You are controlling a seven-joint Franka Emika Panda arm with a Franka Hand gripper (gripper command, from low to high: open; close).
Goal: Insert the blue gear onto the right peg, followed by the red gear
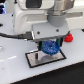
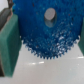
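The blue gear [image 1: 50, 49] hangs tilted just over the grey black-edged plate [image 1: 35, 59], towards the exterior view's right end of the plate. My gripper [image 1: 50, 42] comes down on it from above. In the wrist view the blue gear [image 2: 47, 32] fills the space between my green fingers [image 2: 10, 45], which press on its toothed rim from both sides, so my gripper [image 2: 46, 46] is shut on it. A grey-brown shape shows through the gear's centre hole. The right peg is hidden by gear and gripper. The red gear [image 1: 68, 37] lies on the table further to the exterior view's right.
The white arm body [image 1: 35, 17] fills the upper part of the exterior view, with a black cable [image 1: 12, 35] running off to its left. The plate rests on a white tabletop [image 1: 65, 70].
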